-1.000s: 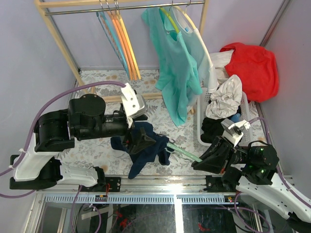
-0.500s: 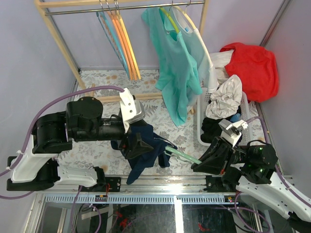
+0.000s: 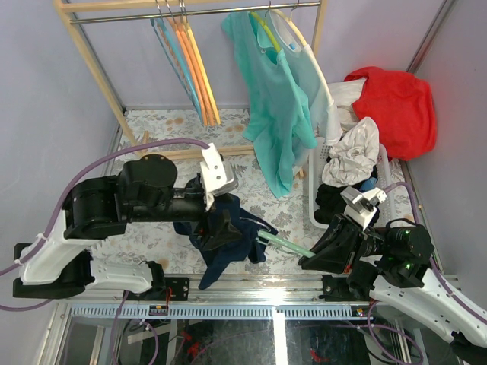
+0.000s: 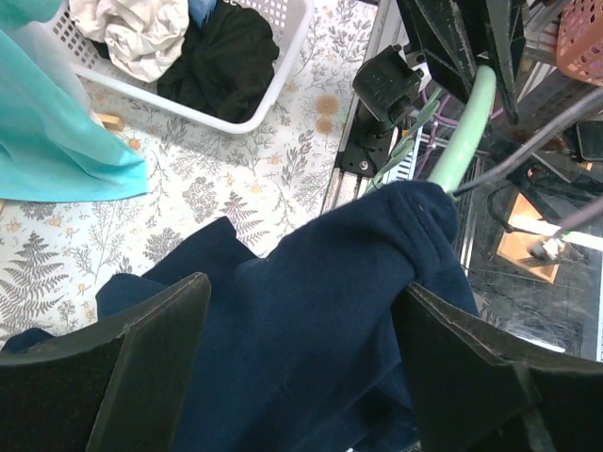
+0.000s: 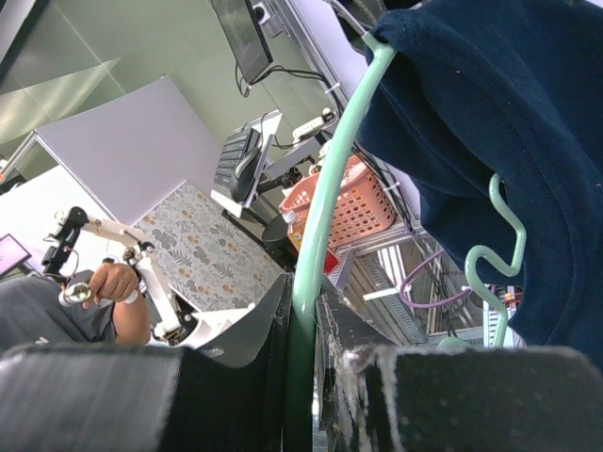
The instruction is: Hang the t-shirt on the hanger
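Note:
The navy t-shirt (image 3: pixel 228 245) hangs bunched over the far end of the mint-green hanger (image 3: pixel 285 245), high above the floral table. My right gripper (image 3: pixel 316 255) is shut on the hanger's bar; in the right wrist view the bar (image 5: pixel 330 188) runs between my fingers (image 5: pixel 301 301) up into the t-shirt (image 5: pixel 490 141). My left gripper (image 3: pixel 221 228) sits over the t-shirt, jaws wide apart. In the left wrist view the cloth (image 4: pixel 311 348) fills the gap between the fingers (image 4: pixel 303 282), and the hanger arm (image 4: pixel 462 132) pokes out of it. The hanger's hook shows in the right wrist view.
A white laundry basket (image 3: pixel 314 199) with clothes stands at the right, with a red garment (image 3: pixel 396 99) behind it. A wooden rack (image 3: pixel 91 68) at the back carries orange hangers (image 3: pixel 199 68) and a teal shirt (image 3: pixel 278 106).
My left arm has shifted slightly right and towards the near edge, with the t-shirt under it. The hanger tip has stayed at the shirt. The right gripper has barely moved.

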`<action>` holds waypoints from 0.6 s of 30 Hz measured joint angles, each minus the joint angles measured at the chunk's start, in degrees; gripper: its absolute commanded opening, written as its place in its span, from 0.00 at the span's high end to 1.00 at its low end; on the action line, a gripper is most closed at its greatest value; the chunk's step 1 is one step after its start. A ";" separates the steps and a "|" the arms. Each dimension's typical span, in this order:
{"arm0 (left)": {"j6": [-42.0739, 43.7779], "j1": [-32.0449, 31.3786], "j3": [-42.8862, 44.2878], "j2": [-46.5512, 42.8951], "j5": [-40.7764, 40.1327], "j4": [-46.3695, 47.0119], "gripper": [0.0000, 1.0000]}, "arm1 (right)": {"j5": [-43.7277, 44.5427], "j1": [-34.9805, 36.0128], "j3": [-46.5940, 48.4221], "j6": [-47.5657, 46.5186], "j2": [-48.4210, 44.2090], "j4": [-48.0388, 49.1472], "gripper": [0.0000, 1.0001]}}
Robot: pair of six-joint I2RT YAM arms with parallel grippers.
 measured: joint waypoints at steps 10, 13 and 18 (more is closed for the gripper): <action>0.72 -0.48 -0.42 0.94 3.39 -0.70 0.83 | -0.52 -0.07 0.11 0.15 1.55 0.35 1.00; 1.70 -1.25 -0.39 0.66 7.30 -1.31 1.00 | -0.39 -0.15 0.59 -0.17 2.23 -0.68 1.00; 1.49 -1.64 0.50 0.22 8.61 -1.33 1.00 | 0.72 -0.35 3.65 -3.72 3.72 -4.55 0.99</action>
